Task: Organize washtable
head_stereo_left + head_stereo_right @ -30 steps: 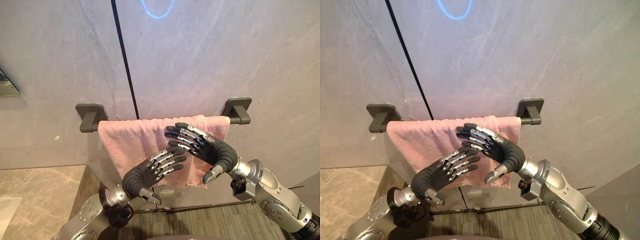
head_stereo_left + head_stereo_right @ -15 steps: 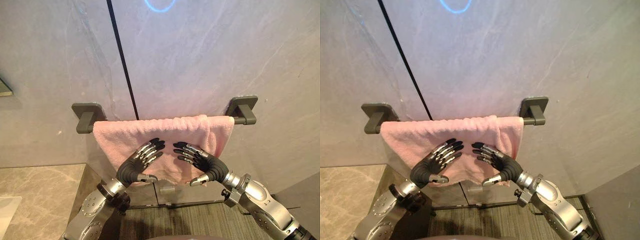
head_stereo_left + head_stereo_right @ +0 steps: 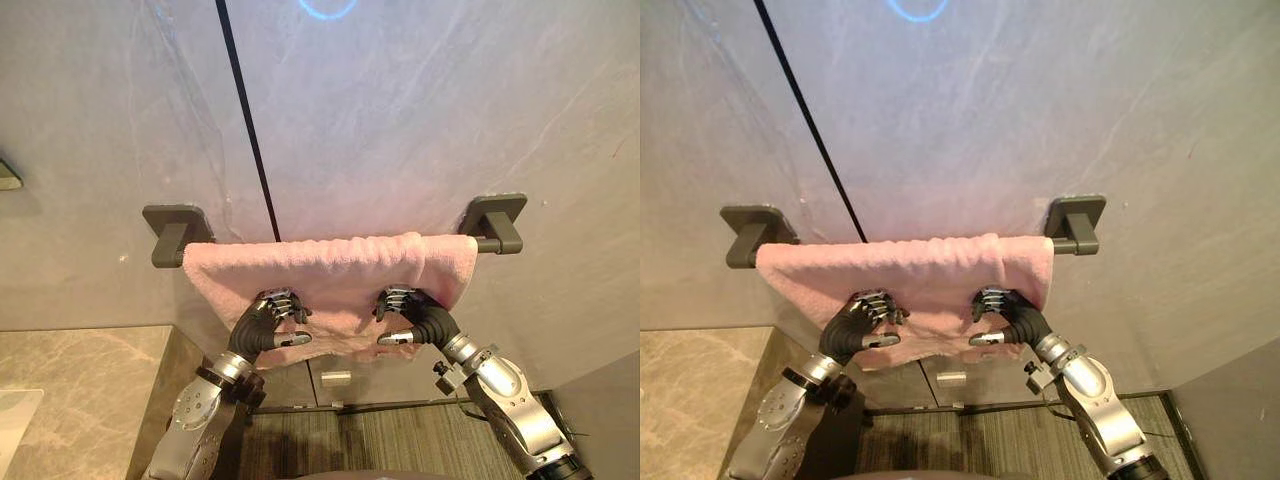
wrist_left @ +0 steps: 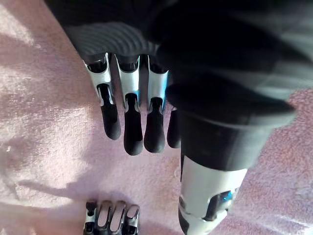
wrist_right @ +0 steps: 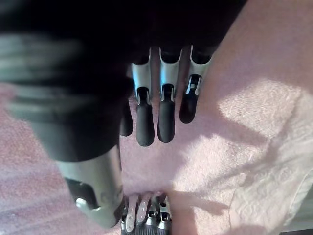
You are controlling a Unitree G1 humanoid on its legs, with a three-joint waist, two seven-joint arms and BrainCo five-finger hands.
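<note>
A pink towel (image 3: 330, 268) hangs over a dark bar between two wall brackets (image 3: 178, 228) (image 3: 497, 222), bunched a little at its right end. Both hands rest against its lower half, side by side. My left hand (image 3: 262, 322) touches the towel left of centre, fingertips (image 4: 132, 139) on the cloth and thumb (image 4: 208, 191) held clear. My right hand (image 3: 418, 315) touches it right of centre in the same way, fingertips (image 5: 159, 125) on the cloth and thumb (image 5: 95, 191) apart. Neither hand has cloth gathered in it.
The grey stone wall carries a thin black vertical strip (image 3: 245, 120) running down to the bar. A marble countertop (image 3: 80, 390) lies at the lower left. Striped carpet (image 3: 390, 440) shows below the towel, between the arms.
Both hands have gone forward and lower, from hovering spread before the towel to touching its lower half, and have moved apart. The view has shifted slightly.
</note>
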